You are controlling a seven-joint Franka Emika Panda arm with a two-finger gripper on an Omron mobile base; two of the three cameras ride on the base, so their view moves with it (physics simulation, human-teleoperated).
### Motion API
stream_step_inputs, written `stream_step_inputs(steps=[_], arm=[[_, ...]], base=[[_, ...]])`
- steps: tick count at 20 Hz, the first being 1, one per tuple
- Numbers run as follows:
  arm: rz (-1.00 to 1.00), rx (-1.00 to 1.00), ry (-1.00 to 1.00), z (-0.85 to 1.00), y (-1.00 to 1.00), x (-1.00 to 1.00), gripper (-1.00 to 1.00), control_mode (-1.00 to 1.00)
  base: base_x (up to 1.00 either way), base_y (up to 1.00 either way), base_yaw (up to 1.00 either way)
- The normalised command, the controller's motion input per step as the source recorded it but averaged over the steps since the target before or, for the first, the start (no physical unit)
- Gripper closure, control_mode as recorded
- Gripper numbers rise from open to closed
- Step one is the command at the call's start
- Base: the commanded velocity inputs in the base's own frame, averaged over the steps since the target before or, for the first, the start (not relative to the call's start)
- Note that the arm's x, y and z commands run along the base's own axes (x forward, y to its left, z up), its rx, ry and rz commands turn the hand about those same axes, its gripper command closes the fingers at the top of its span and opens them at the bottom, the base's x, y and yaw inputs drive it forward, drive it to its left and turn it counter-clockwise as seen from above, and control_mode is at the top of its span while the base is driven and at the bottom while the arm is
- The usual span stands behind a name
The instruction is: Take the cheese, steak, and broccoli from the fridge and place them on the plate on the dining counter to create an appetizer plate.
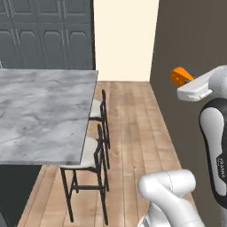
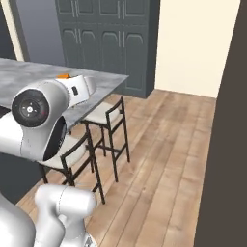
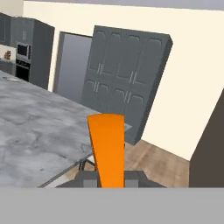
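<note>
Orange cheese [image 3: 107, 148] is sitting clamped in the gripper [image 3: 109, 177], its lower end getting hidden between the jaws, hanging near the marble dining counter [image 1: 40, 111].

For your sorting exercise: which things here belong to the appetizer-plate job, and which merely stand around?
Job:
cheese, held in the shut pincer
dining counter

Standing around:
stools
tall grey cabinets
wall oven

cheese [image 2: 63, 75] above arm | dining counter [image 2: 34, 77] | stools [image 2: 107, 114] alongside
</note>
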Motion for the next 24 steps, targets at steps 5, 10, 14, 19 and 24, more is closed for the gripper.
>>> stream_step_inputs(steps=[5, 10, 14, 19, 24], arm=[[0.0, 0.0, 0.0, 0.0, 0.0, 0.0, 1.0, 1.0], [0.0, 0.0, 0.0, 0.0, 0.0, 0.0, 1.0, 1.0], [0.0, 0.0, 0.0, 0.0, 0.0, 0.0, 1.0, 1.0], [0.0, 0.0, 0.0, 0.0, 0.0, 0.0, 1.0, 1.0], [0.0, 0.0, 0.0, 0.0, 0.0, 0.0, 1.0, 1.0]], base=[[1.0, -0.65, 0.23], [1.0, -0.57, 0.21], [1.0, -0.59, 0.2], [1.0, -0.74, 0.21], [1.0, -0.87, 0.23]])
